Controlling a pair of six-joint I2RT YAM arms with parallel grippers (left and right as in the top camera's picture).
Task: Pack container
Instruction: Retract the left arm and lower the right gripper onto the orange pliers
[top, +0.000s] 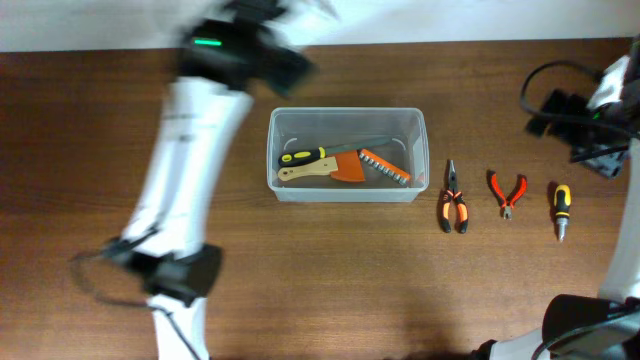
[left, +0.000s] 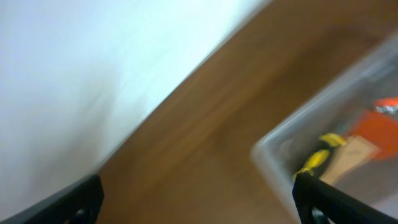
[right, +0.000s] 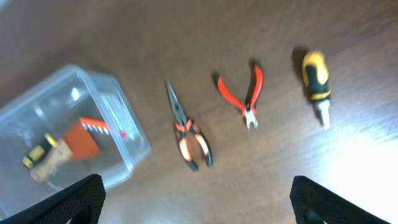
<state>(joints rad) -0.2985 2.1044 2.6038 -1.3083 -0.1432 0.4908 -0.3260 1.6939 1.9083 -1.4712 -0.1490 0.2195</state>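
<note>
Right gripper (right: 199, 208), jaws spread and empty, hangs over pliers (right: 189, 134), cutters (right: 242, 93) and screwdriver (right: 316, 81), side by side right of the mid-table container (top: 345, 196). Left gripper (left: 199, 208), likewise spread, sits farther off.

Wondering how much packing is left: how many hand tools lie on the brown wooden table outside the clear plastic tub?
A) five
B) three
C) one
B: to the right of the clear plastic rectangular tub lie the black-and-orange long-nose pliers, the small red-handled cutters and the stubby yellow-and-black screwdriver.
</note>
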